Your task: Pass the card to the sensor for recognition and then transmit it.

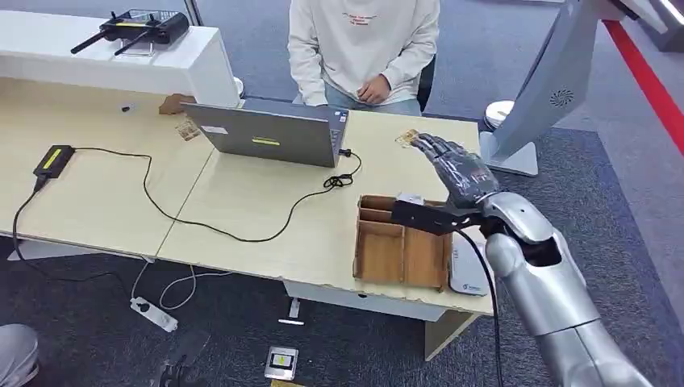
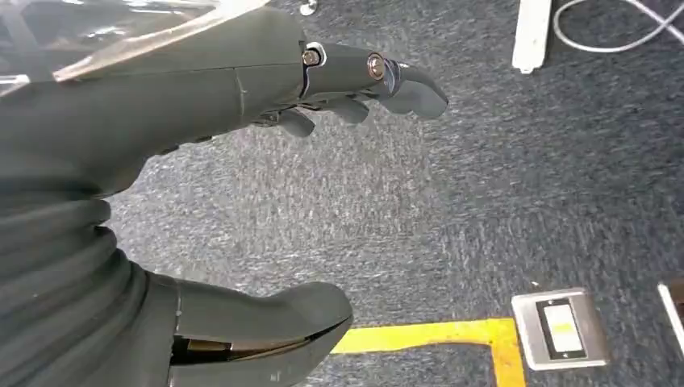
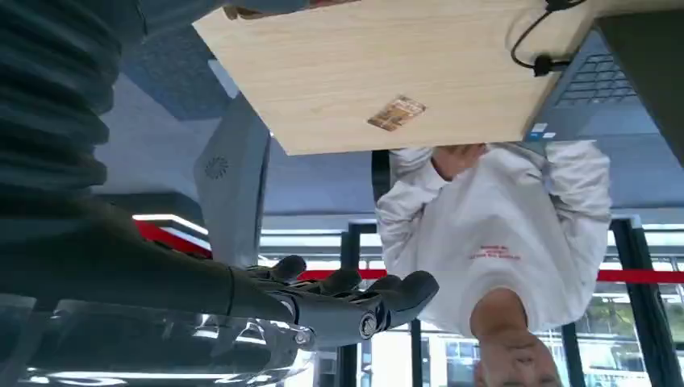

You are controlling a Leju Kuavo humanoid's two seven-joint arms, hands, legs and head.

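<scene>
Head view: the right hand (image 1: 453,167) hovers over the far corner of the desk (image 1: 266,201), fingers stretched forward and apart, holding nothing. The card (image 1: 406,138), a small flat tan rectangle with a printed face, lies on the desk just past the fingertips, on the side toward the seated person (image 1: 363,44); whether a fingertip touches it I cannot tell. It probably lies there so the person can reach it. Back toward the wrist stands a brown tray (image 1: 402,246) with thin dividers, a likely store for cards, and a white device (image 1: 468,270), perhaps the sensor, lies beside the tray under the forearm. The laptop (image 1: 270,133), matte grey, stands well off on the hand's thumb side.

Left wrist view: the left hand (image 2: 242,161) hangs above grey, rough carpet (image 2: 484,185), smooth dark fingers loosely spread with nothing in them. A yellow floor line (image 2: 435,334) and a metal floor socket (image 2: 558,329) lie beyond it.

Right wrist view: the right hand's fingers (image 3: 355,302) are apart and bare. The card (image 3: 396,113) lies flat on the pale wood-grain desk, ahead of the fingers and near the desk edge by the person's white sweatshirt (image 3: 492,226).
</scene>
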